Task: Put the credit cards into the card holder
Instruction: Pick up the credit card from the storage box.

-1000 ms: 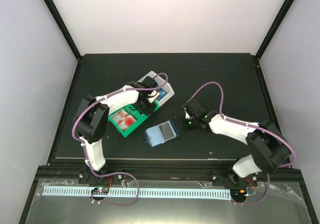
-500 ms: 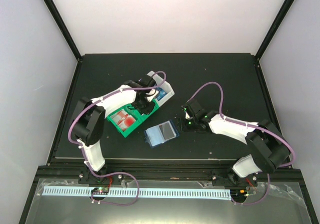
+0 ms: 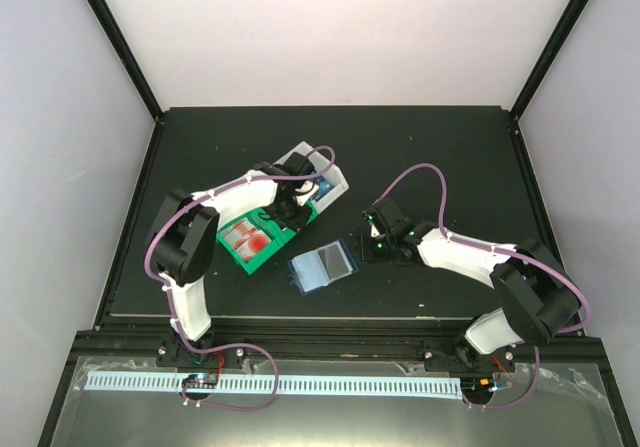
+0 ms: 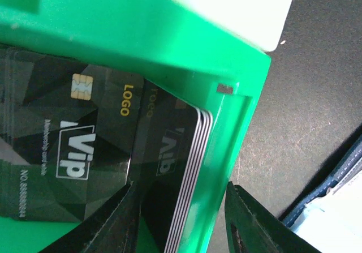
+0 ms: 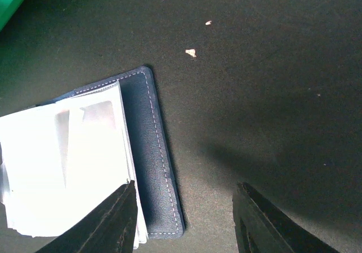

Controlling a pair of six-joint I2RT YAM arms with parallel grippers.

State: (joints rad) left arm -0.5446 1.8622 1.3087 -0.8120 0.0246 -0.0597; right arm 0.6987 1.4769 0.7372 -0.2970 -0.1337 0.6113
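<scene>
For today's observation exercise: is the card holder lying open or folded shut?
Open. The card holder lies spread on the table, its clear sleeves facing up over the dark blue cover.

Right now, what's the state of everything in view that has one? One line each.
card holder: lying open, clear sleeves up.
black cards: stacked in green bin, against its wall.
red-and-white cards: in green bin, untouched.
blue cards: in white bin, partly hidden by the arm.
left gripper: open, astride the green bin's wall.
right gripper: open at the card holder's edge, holding nothing.
</scene>
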